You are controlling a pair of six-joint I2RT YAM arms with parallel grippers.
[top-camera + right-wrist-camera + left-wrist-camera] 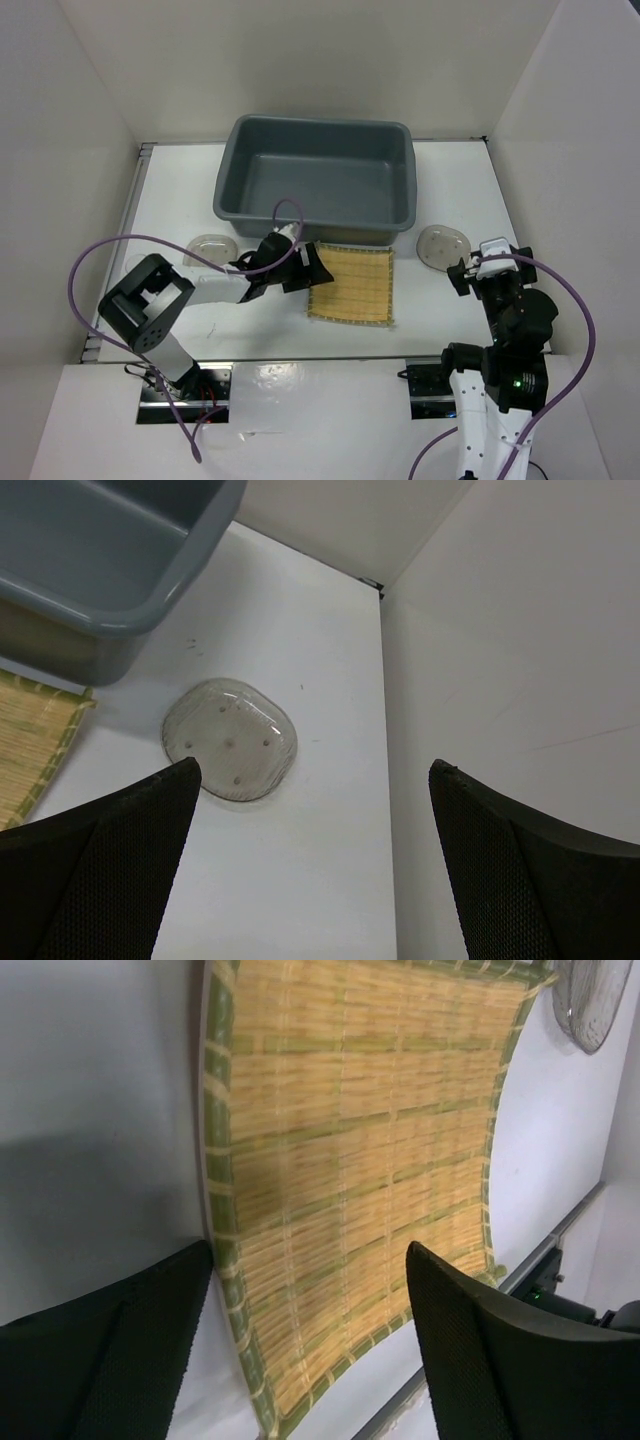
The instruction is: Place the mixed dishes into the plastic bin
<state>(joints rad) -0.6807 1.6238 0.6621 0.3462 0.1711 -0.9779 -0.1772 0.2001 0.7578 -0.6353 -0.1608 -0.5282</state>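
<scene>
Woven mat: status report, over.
Left gripper open at edge of woven mat, not gripping. Right gripper open near clear plate. Mat flat on table before plastic bin, bin empty. Nothing blocking.

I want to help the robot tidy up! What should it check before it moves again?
1. Left gripper open: ok.
2. Mat edge lies between the left fingers: ok in the left wrist view.
3. Left fingers low enough to pinch the mat: cannot tell.
4. Plastic bin has room inside: ok, it looks empty.
5. Right gripper open and away from the mat: ok.
6. Right gripper centred over the plate: not ok, the plate sits toward its left finger.
</scene>
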